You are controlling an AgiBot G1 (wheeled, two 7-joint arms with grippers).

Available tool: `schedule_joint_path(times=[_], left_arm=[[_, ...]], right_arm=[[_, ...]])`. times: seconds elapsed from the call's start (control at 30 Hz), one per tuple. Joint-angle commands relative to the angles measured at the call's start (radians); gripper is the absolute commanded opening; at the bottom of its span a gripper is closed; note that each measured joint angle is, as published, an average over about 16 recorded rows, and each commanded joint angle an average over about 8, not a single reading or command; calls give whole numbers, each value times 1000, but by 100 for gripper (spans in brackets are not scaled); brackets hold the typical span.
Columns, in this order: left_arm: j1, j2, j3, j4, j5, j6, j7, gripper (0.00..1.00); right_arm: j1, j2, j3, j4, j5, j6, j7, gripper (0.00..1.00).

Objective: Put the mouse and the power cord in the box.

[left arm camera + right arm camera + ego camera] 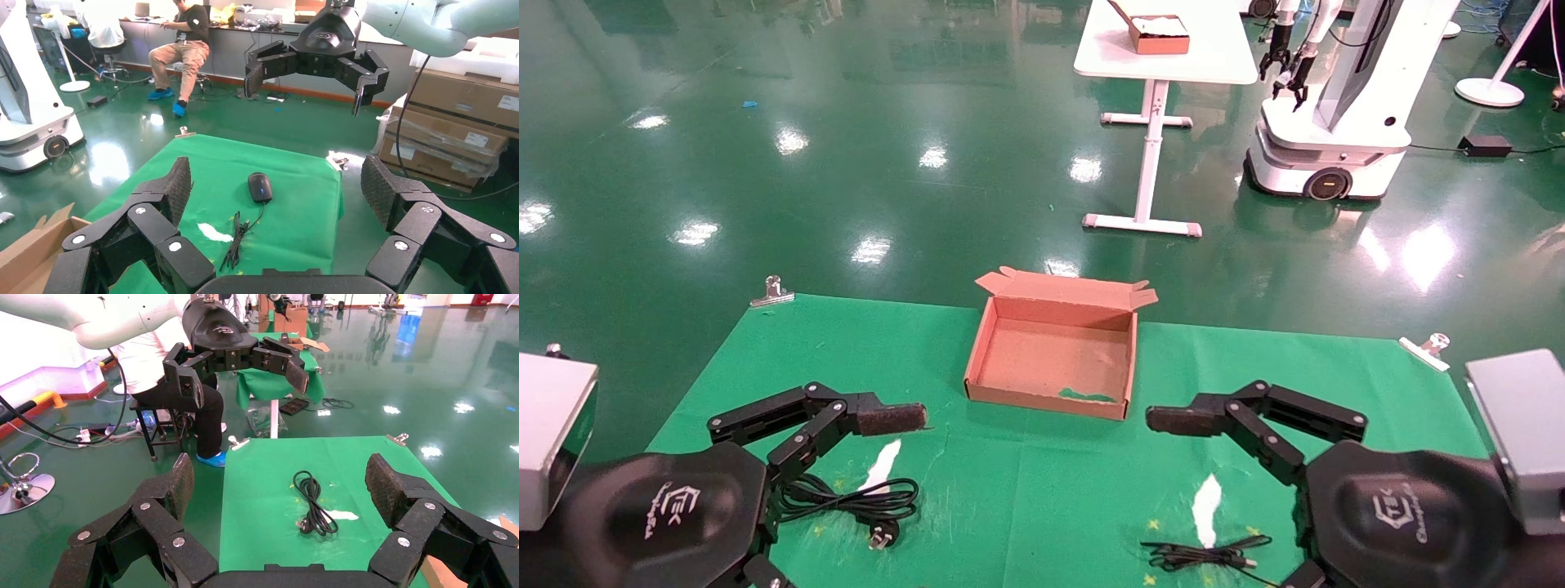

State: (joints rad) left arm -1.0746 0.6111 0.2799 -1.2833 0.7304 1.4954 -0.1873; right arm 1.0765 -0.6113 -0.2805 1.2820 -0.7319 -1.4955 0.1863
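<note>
The open brown box (pixel 1054 355) sits at the far middle of the green cloth, with nothing in it but a green smear. The black mouse (pixel 259 186) lies on the cloth with its thin cable (pixel 1205 554) bundled beside it; in the head view the mouse itself is hidden under my right arm. The power cord (pixel 862 500) lies looped under my left arm, plug toward the front edge. My left gripper (pixel 278 190) hovers open and holds nothing, one of its fingers (pixel 891 418) reaching toward the box. My right gripper (pixel 278 484) is likewise open and holds nothing, facing the power cord (pixel 315 502).
Metal clips (pixel 772 291) (pixel 1426 347) pin the cloth's far corners. White patches (pixel 1207 498) mark the cloth. Beyond it, a white table (pixel 1164 61) carries another brown box with white filling, and another robot (pixel 1336 122) stands beside it. A person (pixel 183 37) sits off to one side.
</note>
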Motion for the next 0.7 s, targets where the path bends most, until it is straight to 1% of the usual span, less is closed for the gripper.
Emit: schedule_joint_path(times=[0.03, 0.57, 0.7], left_arm=[[0, 0, 0, 0, 0, 0, 0, 100], [0, -2, -1, -3, 1, 3, 2, 100], [-25, -3, 14, -7, 54, 15, 31, 100]], right_arm=[[0, 0, 0, 0, 0, 0, 0, 100], [0, 0, 0, 0, 0, 0, 0, 100], [2, 1, -3, -9, -12, -4, -12, 100]])
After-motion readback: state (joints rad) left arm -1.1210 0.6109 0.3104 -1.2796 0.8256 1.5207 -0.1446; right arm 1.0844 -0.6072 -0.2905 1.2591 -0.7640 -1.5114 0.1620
